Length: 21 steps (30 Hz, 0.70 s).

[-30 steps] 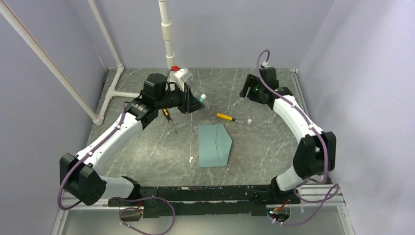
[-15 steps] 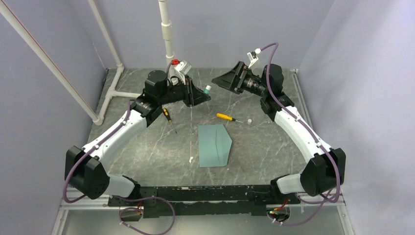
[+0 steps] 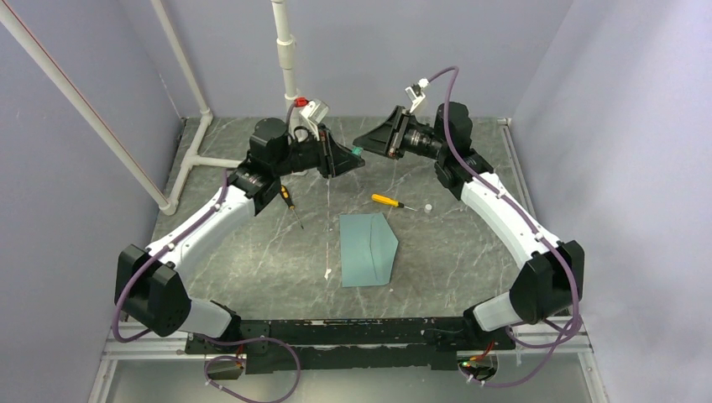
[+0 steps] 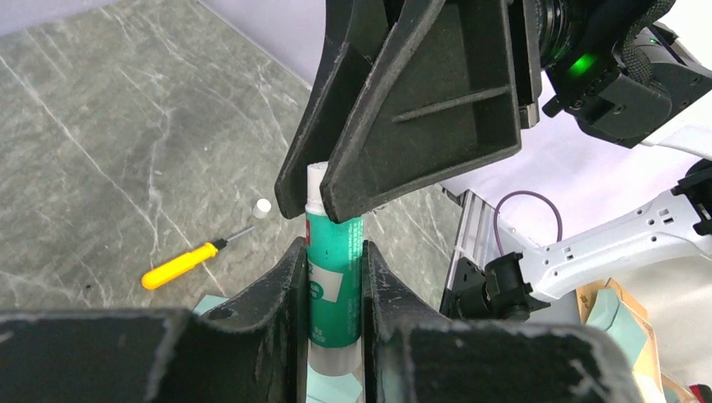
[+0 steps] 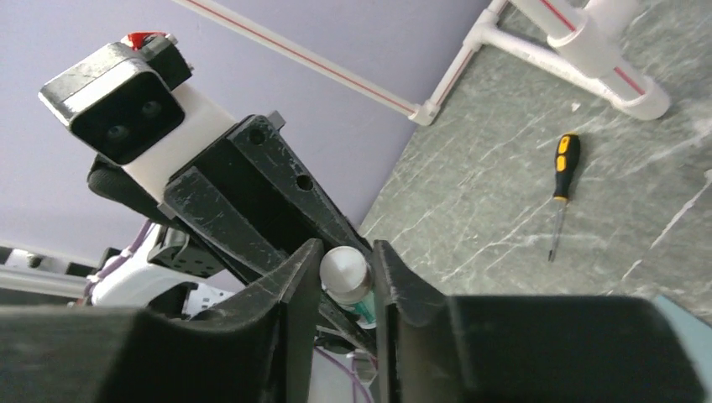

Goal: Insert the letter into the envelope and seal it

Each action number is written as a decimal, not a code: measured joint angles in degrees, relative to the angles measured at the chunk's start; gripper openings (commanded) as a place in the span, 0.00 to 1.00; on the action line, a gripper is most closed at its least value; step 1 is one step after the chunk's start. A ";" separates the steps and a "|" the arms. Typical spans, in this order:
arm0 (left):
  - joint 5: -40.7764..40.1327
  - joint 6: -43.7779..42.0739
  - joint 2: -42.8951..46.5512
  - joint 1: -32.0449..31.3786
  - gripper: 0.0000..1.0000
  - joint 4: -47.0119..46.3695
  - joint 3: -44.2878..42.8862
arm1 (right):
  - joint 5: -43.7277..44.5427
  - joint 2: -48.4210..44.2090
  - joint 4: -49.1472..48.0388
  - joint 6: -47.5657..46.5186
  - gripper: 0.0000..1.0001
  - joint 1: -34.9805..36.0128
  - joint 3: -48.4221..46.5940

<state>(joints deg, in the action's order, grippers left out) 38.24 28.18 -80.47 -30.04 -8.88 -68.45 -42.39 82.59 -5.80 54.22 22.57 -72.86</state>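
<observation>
Grey marble-veined table top (image 3: 252, 252) fills the purple-walled cell. The flat teal paper envelope (image 3: 367, 248) lies near its middle, tapering flap pointing to 3 o'clock. No separate letter shows.

In the air at the envelope's 12 o'clock the two arms meet. The left gripper (image 4: 334, 285) is clamped on the body of a green-labelled glue stick (image 4: 334, 260). The right gripper (image 5: 346, 269) brackets the stick's pale round end, but I cannot tell whether its jaws press on it.

This looks like a handover from left to right before gluing the flap. To do it well, the right fingers should grip the stick firmly before the left lets go.

A yellow-handled screwdriver (image 3: 384, 200) lies at the envelope's 1 o'clock.
</observation>
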 measured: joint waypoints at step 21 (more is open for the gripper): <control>9.57 7.61 -0.92 6.05 0.42 6.23 -5.44 | -8.81 3.19 6.56 -12.24 0.00 0.20 -7.74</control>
<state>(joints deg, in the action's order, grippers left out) 47.81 35.79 -81.38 -23.99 -2.66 -73.89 -51.20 85.78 0.75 41.98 22.76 -80.60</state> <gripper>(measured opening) 0.492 0.212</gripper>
